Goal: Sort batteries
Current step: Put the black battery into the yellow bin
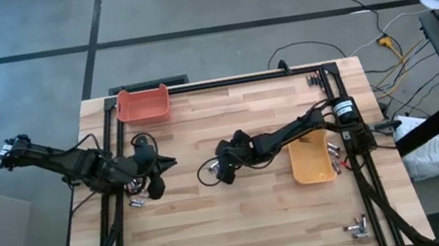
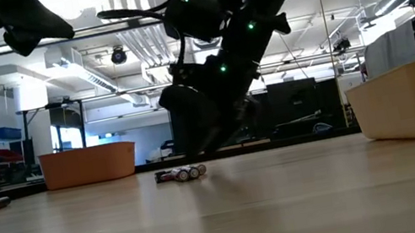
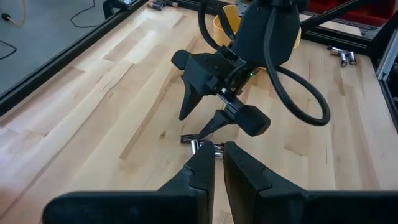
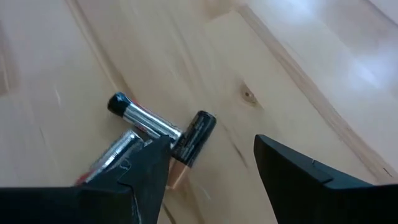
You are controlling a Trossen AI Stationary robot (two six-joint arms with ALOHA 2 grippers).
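A pale wooden worktop (image 1: pixel 245 225) in a dark frame sits in a workshop with cables on the grey floor. My right pincer (image 4: pixel 211 165) hangs low over the middle of the worktop with its jaws spread, above a small cluster of batteries (image 4: pixel 158 134) lying crossed and touching: two silvery ones and a dark one. Nothing is held. My left pincer (image 3: pixel 217 163) waits closed at the left side, pointed at the same cluster. An orange bin (image 1: pixel 143 104) stands at the far edge and a yellow bin (image 1: pixel 310 162) near my right arm's base; more batteries lie near the worktop's edges. The risk I judge: with the batteries tangled, closing may catch two at once or nudge one so it rolls away.
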